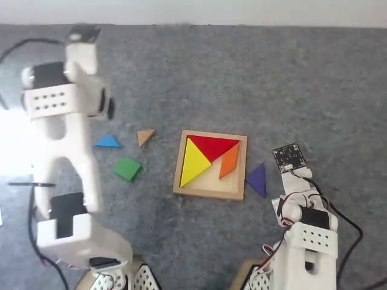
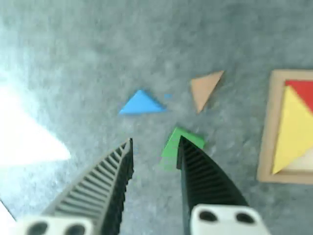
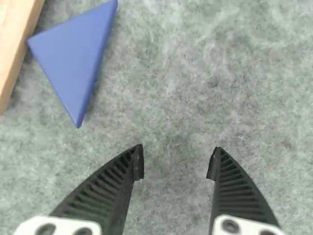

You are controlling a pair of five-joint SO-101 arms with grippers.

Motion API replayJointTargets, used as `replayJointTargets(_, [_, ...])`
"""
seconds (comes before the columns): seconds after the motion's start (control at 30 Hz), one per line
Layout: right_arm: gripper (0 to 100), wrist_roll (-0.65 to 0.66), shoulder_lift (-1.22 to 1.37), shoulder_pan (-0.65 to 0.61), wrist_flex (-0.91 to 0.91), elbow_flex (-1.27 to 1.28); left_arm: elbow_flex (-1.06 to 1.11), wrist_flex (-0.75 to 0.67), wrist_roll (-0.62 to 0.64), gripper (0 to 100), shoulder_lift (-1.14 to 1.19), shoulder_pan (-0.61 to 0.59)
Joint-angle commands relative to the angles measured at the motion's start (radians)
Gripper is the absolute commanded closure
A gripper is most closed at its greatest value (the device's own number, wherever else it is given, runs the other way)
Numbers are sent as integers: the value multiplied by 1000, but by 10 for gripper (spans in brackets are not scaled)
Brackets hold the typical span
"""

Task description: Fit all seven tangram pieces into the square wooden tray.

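**Tangram assembly, tray part-filled.** The square wooden tray [image 1: 209, 192] holds the red triangle [image 1: 213, 147], yellow triangle [image 1: 193, 163] and orange parallelogram [image 1: 229, 163]. On the grey desk [image 1: 242, 78] the green square [image 1: 127, 168], blue triangle [image 1: 108, 142] and tan triangle [image 1: 144, 137] lie well apart from the tray. The purple triangle [image 1: 257, 179] lies just beside it. The left end effector [image 2: 155, 142] is released and empty, near the green square. The right end effector [image 3: 177, 149] is released and empty, near the purple triangle. The step in hand is probably picking a fourth piece, which calls for descending astride it and clenching.

Robot test bench, lab or hobby room, can't tell which. Grey felt mat [image 1: 272, 78] under me, loose cables [image 1: 354, 225], bare circuit board [image 1: 289, 157] on my right arm, white wall strip [image 1: 242, 12] behind.
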Motion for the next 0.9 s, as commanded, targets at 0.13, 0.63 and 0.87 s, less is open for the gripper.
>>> replayJointTargets(0.13, [783,14,-1,-8,-10,-3,317,-245,-112,854,-63,-127])
replayJointTargets(0.63, [783,14,-1,-8,-8,-2,573,-407,57,818,-57,78])
replayJointTargets(0.87, [783,14,-1,-2,-8,-2,607,-298,-204,815,-71,172])
